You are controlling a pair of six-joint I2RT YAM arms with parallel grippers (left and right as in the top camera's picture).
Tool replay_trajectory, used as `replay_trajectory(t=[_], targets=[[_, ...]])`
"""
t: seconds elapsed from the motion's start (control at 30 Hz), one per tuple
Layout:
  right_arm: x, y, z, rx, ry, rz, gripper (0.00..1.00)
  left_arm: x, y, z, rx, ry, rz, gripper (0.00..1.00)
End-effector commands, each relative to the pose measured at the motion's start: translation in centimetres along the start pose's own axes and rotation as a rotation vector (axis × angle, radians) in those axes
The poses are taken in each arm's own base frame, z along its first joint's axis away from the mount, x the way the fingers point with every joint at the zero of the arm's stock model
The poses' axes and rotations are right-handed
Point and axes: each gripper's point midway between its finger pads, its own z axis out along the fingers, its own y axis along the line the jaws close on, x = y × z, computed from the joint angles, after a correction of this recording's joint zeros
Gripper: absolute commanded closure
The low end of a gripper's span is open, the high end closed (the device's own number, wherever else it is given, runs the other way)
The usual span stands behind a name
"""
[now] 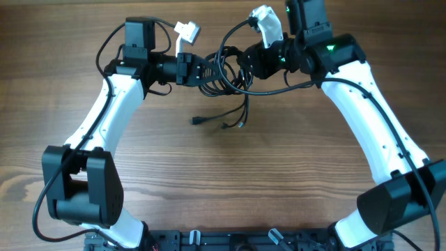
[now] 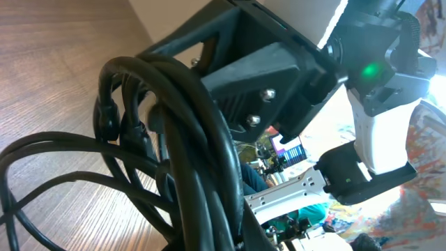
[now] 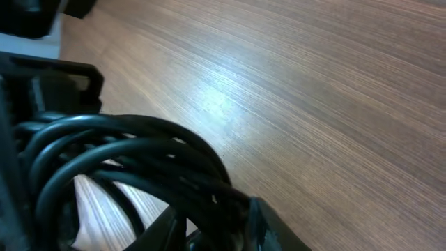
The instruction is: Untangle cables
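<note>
Along the near edge of the table (image 1: 223,185): two black arm bases are sitting, one toward each near corner. The white left arm (image 1: 115,104) and the white right arm (image 1: 369,104) are reaching away toward the far edge and bending inward toward each other.

Past the middle of the table: three loose cord ends (image 1: 226,125) are trailing out of the tangle and hanging above bare wood. One black plug (image 1: 197,120) is pointing toward the left edge, and the other two are hanging side by side just beside it.

Toward the far edge, centre: the cables (image 1: 223,73), a bunch of thin black loops, are spanning the gap between the two grippers.
- left gripper (image 1: 187,70): is clamping tight on the left side of the bunch, and the cords (image 2: 181,139) are crowding its own camera.
- right gripper (image 1: 249,61): is closing around the right side, with the bundle (image 3: 125,146) running down between its fingers (image 3: 268,223).

Just behind the right gripper: a green light (image 1: 331,47) is glowing on the wrist.
</note>
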Motion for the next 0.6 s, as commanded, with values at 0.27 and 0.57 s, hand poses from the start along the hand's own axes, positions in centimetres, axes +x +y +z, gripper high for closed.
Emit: replay_trajectory(t=[0.27, 0.57], targets=[[0.6, -1.2, 0.0, 0.071, 0.016, 0.098, 0.96, -0.8, -1.2, 0.7, 0.037, 0.017, 0.141, 0.96], [1.6, 4.0, -5.5, 0.025, 0.024, -0.005, 0.96, -2.7, 3.0, 0.3, -0.219, -0.081, 0.122, 0.96]])
